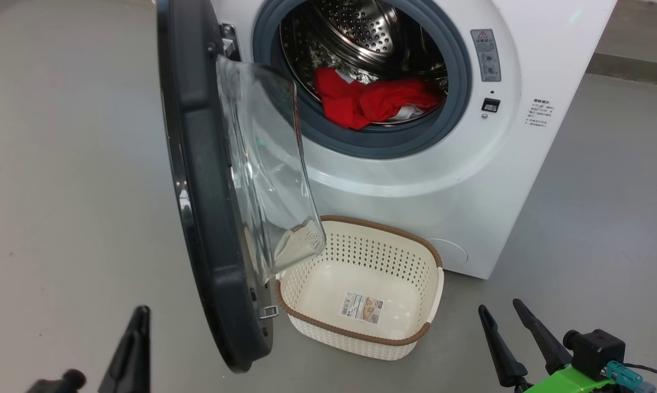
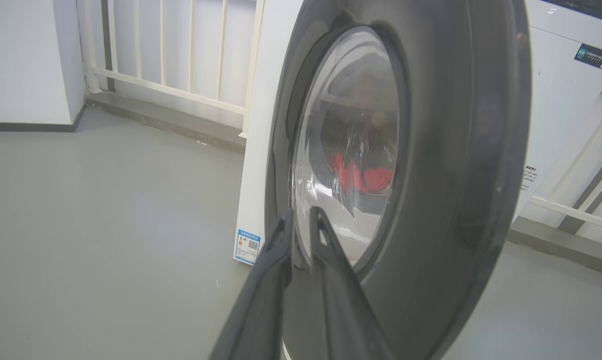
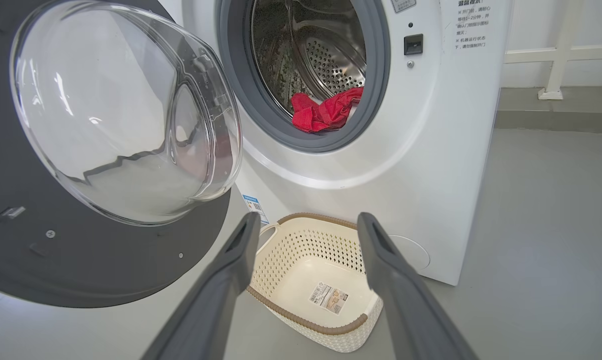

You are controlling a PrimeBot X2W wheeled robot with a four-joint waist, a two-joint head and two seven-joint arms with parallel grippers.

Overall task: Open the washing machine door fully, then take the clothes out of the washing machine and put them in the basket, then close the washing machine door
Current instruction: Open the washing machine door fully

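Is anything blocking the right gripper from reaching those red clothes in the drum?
Nothing visible stands between the right gripper and the clothes. The washing machine door hangs open to the left of the drum mouth; the basket sits on the floor below it.

Your grey floor (image 1: 61,164) carries the washing machine (image 1: 426,185) and the basket (image 1: 361,349), seemingly touching its front.

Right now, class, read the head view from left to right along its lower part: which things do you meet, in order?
left gripper → washing machine door → basket → right gripper
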